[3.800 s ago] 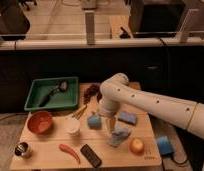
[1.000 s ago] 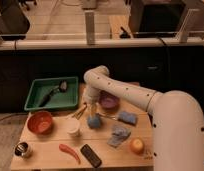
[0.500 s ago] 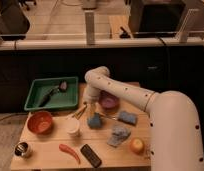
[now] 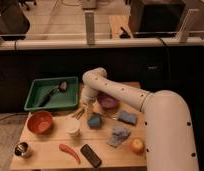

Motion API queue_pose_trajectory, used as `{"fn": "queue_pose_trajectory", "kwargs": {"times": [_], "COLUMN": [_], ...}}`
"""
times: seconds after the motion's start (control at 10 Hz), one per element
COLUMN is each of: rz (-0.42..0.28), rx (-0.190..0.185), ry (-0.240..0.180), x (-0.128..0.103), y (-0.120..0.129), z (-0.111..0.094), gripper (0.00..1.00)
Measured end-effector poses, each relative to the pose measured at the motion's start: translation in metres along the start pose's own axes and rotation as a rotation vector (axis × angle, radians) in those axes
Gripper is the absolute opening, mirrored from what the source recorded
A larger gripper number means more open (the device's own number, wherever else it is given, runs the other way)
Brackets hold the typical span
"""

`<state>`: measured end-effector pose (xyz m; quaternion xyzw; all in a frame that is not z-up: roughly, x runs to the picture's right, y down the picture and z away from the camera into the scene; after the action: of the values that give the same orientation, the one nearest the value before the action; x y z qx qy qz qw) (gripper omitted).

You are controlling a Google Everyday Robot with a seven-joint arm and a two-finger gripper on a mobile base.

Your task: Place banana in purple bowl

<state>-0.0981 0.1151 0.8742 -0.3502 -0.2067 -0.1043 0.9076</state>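
Note:
The banana, slim and pale yellow, lies on the wooden table just left of the table's middle, above a white cup. The purple bowl sits to its right, partly behind my white arm. My gripper hangs down from the bent arm, right at the banana's upper right end. I cannot tell whether it touches the banana. The bowl looks empty.
A green tray with utensils stands at the back left. An orange-red bowl, white cup, metal can, red pepper, black remote, blue sponges, grey cloth and orange fruit lie around.
Since 3.8 s ago the arm has swung from the table's right side to the left, over the banana. In the last second it has hardly moved.

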Motion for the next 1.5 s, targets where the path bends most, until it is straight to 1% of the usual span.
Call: {"fn": "queue_pose_trajectory", "kwargs": {"times": [0.1, 0.2, 0.4, 0.6, 0.7, 0.8, 1.0, 1.1, 1.2, 1.3, 1.4, 1.5], "rz": [-0.003, -0.006, -0.022, -0.024, -0.02, -0.02, -0.023, -0.032, -0.043, -0.051, -0.055, -0.061], "rx": [-0.004, -0.009, -0.022, -0.018, -0.023, -0.019, -0.027, -0.036, -0.049, -0.053, -0.058, -0.064], "ry": [-0.005, -0.009, -0.005, -0.006, 0.003, 0.0, -0.013, -0.015, -0.014, -0.014, -0.012, -0.011], "x": [-0.001, -0.002, -0.006, -0.007, 0.0, -0.002, -0.006, -0.009, -0.014, -0.017, -0.018, -0.021], "y": [-0.001, -0.001, -0.002, -0.003, -0.001, -0.002, -0.002, -0.001, 0.0, -0.001, 0.0, 0.0], "z": [0.004, 0.006, 0.013, 0.01, 0.01, 0.007, 0.012, 0.015, 0.02, 0.022, 0.025, 0.029], "gripper": [0.63, 0.61, 0.62, 0.62, 0.62, 0.66, 0.67, 0.67, 0.67, 0.67, 0.69, 0.74]}}
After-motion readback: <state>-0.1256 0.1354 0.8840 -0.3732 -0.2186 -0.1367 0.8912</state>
